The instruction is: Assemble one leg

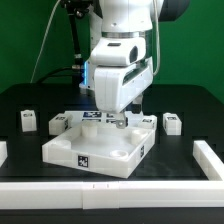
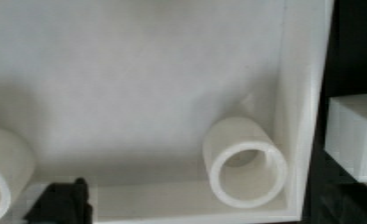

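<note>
End effector [image 1: 120,120] open

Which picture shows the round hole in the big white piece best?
The wrist view. The round socket sits close up there, its ring-shaped rim plain to see. The exterior view shows the whole big white square piece under the gripper, but its sockets look smaller there.

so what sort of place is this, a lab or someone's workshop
Probably a robot lab bench: a black table fenced by white rails, a green backdrop, and marker-tagged parts such as a leg.
</note>
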Controlling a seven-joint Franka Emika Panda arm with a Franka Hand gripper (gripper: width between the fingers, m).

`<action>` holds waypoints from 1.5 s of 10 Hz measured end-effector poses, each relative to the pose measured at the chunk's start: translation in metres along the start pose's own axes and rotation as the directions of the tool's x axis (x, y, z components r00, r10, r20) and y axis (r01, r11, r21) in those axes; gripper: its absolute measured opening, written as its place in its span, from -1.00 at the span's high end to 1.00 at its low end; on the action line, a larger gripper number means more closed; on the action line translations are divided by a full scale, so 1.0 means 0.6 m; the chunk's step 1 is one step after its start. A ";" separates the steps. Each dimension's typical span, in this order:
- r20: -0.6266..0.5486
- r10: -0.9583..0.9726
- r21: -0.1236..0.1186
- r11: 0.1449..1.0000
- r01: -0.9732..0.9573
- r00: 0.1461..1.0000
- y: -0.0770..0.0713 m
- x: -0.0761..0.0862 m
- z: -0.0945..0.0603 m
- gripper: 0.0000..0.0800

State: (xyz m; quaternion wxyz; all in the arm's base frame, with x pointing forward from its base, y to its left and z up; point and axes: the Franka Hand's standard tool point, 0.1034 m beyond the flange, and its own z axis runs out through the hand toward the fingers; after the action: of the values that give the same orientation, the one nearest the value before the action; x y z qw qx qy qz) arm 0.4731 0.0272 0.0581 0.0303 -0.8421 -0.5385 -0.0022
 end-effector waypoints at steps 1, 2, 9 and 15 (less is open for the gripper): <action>0.000 0.000 0.001 1.000 0.000 1.000 0.000 0.000 0.001 -0.62; 0.001 0.002 0.002 1.000 -0.002 1.000 0.000 -0.001 0.002 -0.62; -0.001 0.004 0.003 1.000 -0.004 1.000 -0.058 -0.060 0.085 -0.62; -0.011 0.012 -0.018 1.000 -0.012 1.000 -0.050 -0.059 0.088 0.03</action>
State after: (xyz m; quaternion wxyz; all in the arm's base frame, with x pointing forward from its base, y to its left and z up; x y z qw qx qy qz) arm 0.4292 0.0104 0.0058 0.0255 -0.8455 -0.5332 -0.0116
